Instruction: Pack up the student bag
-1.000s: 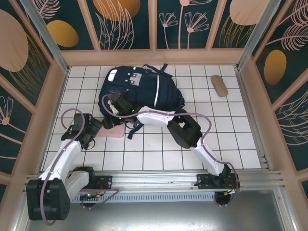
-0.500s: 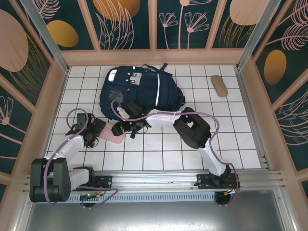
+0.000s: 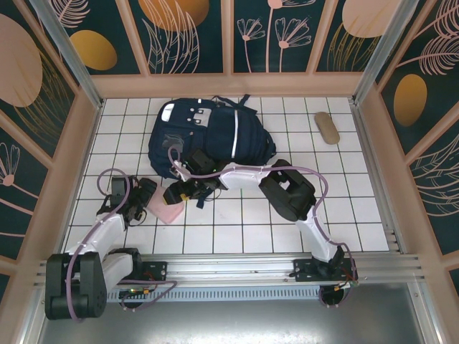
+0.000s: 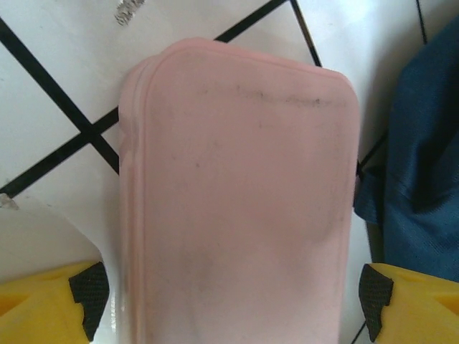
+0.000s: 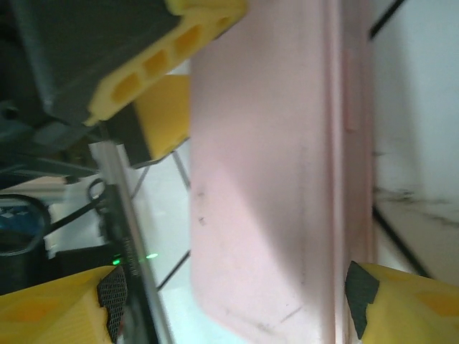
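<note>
Left gripper (image 4: 233, 299) and right gripper (image 5: 233, 297) gape astride the flat pink pouch (image 4: 237, 186), holding nothing — clamp squarely before lifting toward the navy fabric backpack (image 3: 208, 132)

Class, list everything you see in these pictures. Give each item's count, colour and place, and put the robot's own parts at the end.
student bag: one, navy blue with white stripes, far middle of the table
pink pouch: one, pale pink, flat on the tiles just near-left of the bag
tan case: one, tan, oval, far right
table: one, white tiles with dark lines
wall panels: dark teal with peach and orange plant shapes, around the table
left arm: one, white and black, near left
right arm: one, white and black, reaching leftward
left hand: one, yellow-tipped, open astride the pouch
right hand: one, yellow-tipped, open at the pouch's far end
</note>
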`<act>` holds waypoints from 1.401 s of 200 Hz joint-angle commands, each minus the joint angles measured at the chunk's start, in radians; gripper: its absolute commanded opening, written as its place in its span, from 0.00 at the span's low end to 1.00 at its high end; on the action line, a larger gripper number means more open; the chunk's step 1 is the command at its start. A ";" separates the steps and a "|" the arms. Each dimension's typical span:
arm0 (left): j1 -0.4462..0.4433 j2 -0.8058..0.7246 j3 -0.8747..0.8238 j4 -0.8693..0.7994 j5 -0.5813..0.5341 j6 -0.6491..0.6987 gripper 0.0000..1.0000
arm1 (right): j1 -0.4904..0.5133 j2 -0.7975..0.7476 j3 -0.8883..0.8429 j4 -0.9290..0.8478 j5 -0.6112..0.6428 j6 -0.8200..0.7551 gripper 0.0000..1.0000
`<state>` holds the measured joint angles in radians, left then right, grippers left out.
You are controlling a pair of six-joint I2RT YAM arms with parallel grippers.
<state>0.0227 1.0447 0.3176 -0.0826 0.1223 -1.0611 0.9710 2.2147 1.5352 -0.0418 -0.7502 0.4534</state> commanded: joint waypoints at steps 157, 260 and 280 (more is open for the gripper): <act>-0.181 -0.134 -0.175 0.154 0.287 -0.118 0.80 | 0.031 -0.070 -0.214 0.039 0.186 0.077 0.80; -0.181 -0.261 -0.199 0.113 0.258 -0.112 0.29 | 0.031 -0.195 -0.394 0.183 0.134 0.123 0.74; -0.180 -0.316 -0.171 0.059 0.249 -0.106 0.28 | 0.028 -0.282 -0.458 0.165 0.149 0.097 0.76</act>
<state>-0.1532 0.7860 0.0959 0.0696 0.3824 -1.1973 0.9913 2.0315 1.1549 0.2150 -0.6006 0.5602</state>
